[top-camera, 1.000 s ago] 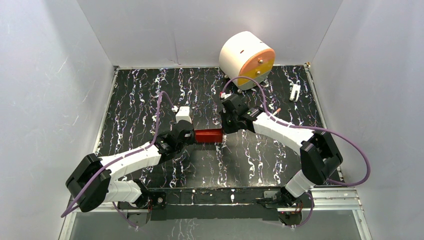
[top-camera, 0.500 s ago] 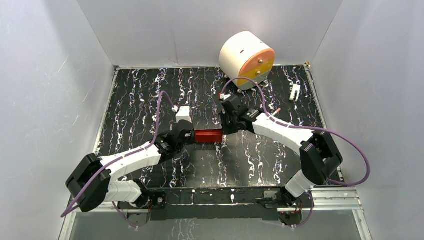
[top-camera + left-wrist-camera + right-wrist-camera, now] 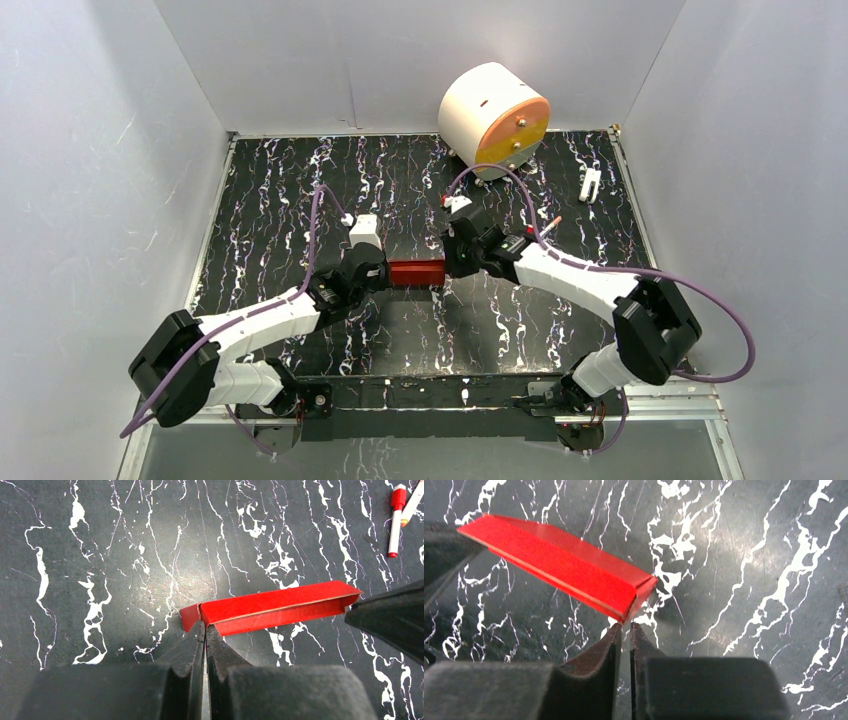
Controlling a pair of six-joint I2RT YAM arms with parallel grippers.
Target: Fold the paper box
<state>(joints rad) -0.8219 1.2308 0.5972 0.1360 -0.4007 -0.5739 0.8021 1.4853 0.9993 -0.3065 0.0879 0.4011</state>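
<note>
On the black, white-veined counter [image 3: 280, 200], the left gripper [image 3: 205, 627] is pressed together, pinching the left end of the paper box [image 3: 275, 607], a long red folded strip near the counter's middle. The right gripper [image 3: 625, 627], parted a crack, sits at the box's other end.

Paper box [image 3: 417, 272] mid-table between left tool [image 3: 385, 274] and right tool [image 3: 447, 268]; drum [image 3: 493, 118] behind, slightly right
</note>
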